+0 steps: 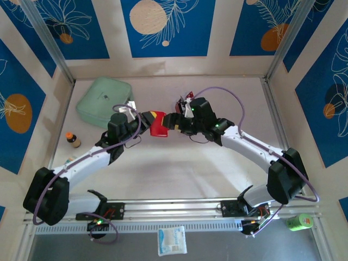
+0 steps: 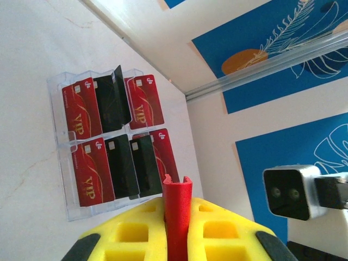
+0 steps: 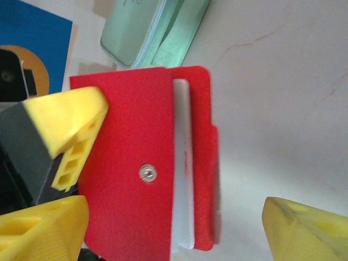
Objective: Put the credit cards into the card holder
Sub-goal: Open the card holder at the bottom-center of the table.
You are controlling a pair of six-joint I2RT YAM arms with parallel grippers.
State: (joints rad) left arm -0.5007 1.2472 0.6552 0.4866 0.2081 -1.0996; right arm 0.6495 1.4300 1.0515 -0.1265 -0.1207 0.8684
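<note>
The red card holder (image 1: 159, 126) hangs above the table's middle, its pale dot clasp (image 3: 147, 173) facing the right wrist camera. My left gripper (image 1: 148, 117) is shut on its folded edge (image 2: 178, 209), yellow fingers (image 2: 130, 234) pressed on both sides. A pale thin strip (image 3: 182, 163) sits between the holder's two flaps. My right gripper (image 3: 174, 234) is open, its fingers (image 3: 304, 228) well apart on either side of the holder and not touching it. Several red and black credit cards (image 2: 92, 174) stand in a clear rack (image 2: 60, 87) beyond the holder.
A mint-green case (image 1: 104, 98) lies at the back left. A small bottle (image 1: 73, 140) stands by the left wall. A green can (image 1: 299, 222) and a white packet (image 1: 172, 240) lie beyond the near rail. Patterned blue walls close in the table.
</note>
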